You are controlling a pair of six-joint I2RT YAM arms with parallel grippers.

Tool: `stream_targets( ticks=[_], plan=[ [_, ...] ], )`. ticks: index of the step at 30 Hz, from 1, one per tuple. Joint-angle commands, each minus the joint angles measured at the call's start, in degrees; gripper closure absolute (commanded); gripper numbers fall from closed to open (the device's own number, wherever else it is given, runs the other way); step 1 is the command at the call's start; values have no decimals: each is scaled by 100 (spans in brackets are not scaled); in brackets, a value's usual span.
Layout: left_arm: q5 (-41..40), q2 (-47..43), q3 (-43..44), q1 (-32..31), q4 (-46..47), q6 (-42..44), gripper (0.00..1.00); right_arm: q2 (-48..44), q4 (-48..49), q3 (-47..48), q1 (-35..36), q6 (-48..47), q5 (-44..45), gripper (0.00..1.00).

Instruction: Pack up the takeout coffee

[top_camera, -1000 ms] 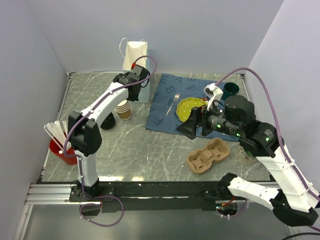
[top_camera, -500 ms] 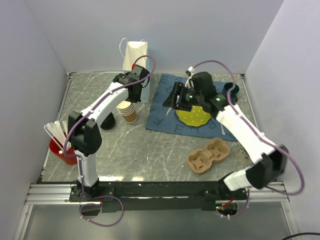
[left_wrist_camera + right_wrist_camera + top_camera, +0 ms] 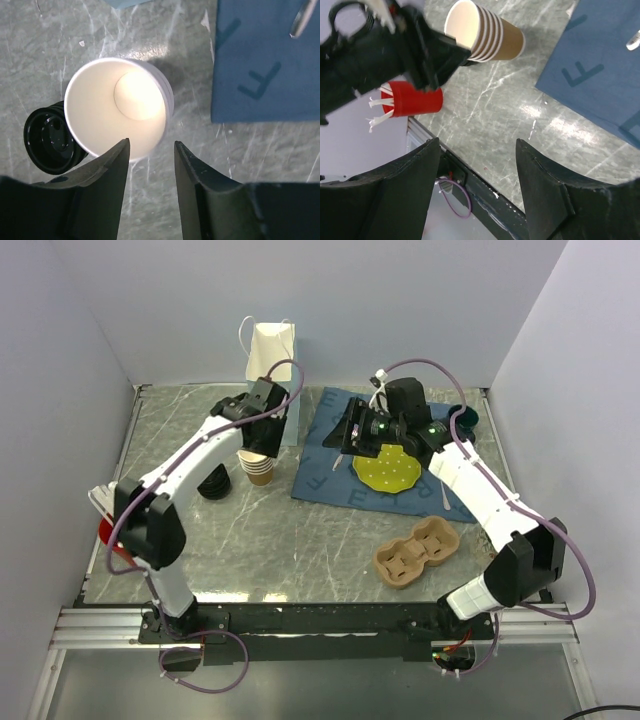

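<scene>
No brown cup with a black lid on it shows in any view. A stack of lidless brown paper cups (image 3: 259, 468) stands left of the blue cloth; it also shows in the left wrist view (image 3: 117, 107) and the right wrist view (image 3: 490, 32). A stack of black lids (image 3: 213, 485) sits beside it, seen too in the left wrist view (image 3: 50, 137). My left gripper (image 3: 262, 445) is open and empty right above the cup stack, its left finger over the rim (image 3: 151, 150). My right gripper (image 3: 343, 432) hovers open and empty over the cloth's left part (image 3: 477, 142).
A white paper bag (image 3: 270, 350) stands at the back. A blue cloth (image 3: 320, 465) holds a yellow plate (image 3: 388, 470) and a fork (image 3: 302, 20). A cardboard cup carrier (image 3: 418, 552) lies front right. A red cup (image 3: 112, 530) is far left, a green mug (image 3: 466, 418) back right.
My left gripper has come away from the bag and over the cup stack. My right arm moved left and back above the cloth.
</scene>
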Motion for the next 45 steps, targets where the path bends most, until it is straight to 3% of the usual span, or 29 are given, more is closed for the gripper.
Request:
stream_targets(
  ticks=[1,12,19,23,27,29,32,39,45],
  plan=[
    [393,-655,-347,16,415,771,54,169,157,444,-42,-87,-191,31],
    [1596,-657,-603,526,740,1264,65,722,481,663,-42,36,-437,36],
    [1694,-314,-506,588,846,1317,69,1276,1070,813,-34,344,-551,40],
    [1914,-244,-558,579,846,1519,68,1574,1106,980,-34,362,-683,41],
    [1809,-121,-576,588,855,1554,74,1707,1027,1120,-34,256,-736,41],
    [1722,-59,-471,588,802,1536,73,1733,1018,1129,-25,221,-736,41],
    [1599,-59,-313,588,775,1510,65,1751,965,1156,-33,151,-771,42],
    [1579,-50,338,588,529,1466,62,1742,974,1068,-33,133,-824,43],
    [1817,-330,-100,544,573,1492,64,1804,904,1138,-25,115,-841,43]
  ],
)
